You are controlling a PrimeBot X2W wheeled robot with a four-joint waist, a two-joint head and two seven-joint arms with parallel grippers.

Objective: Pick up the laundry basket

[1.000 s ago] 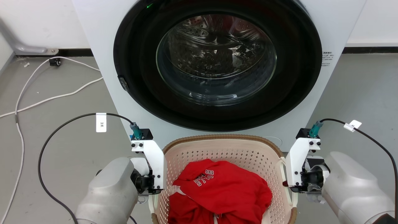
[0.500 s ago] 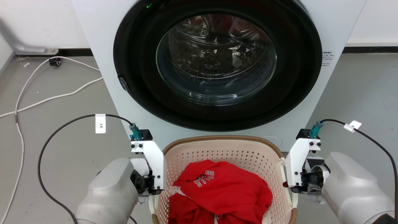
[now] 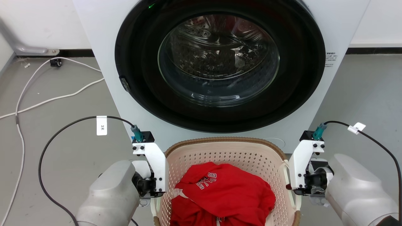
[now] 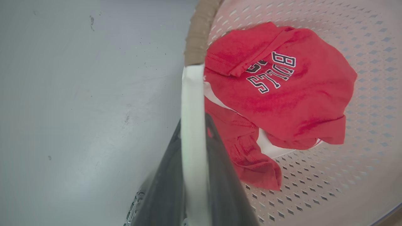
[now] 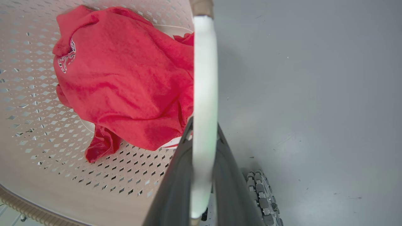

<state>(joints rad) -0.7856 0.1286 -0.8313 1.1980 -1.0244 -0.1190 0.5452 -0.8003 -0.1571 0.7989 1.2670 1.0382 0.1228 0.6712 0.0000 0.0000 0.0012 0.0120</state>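
Currently both arms are on the laundry basket, one per side. It sits just in front of the washer, below the round door, between the two wrists. I can't tell whether it's off the floor.

Left arm: left forearm comes in from the lower left, wrist turned inward toward the basket, white camera bracket upright against the left rim. In the left wrist view the left pincer is nearly closed, a dark finger pressed on either side of the white left handle. The handle runs straight up between them to the brown rim.

Right arm mirrors it: right forearm enters from the lower right, wrist turned inward, its bracket beside the right rim. The right pincer is clamped the same way on the white right handle, fingers tight against both faces.

Fingers of both pincers point downward, hidden under the wrists in the head view.

A red garment with white lettering lies crumpled in the basket. A black cable loops from the left bracket, and another from the right.
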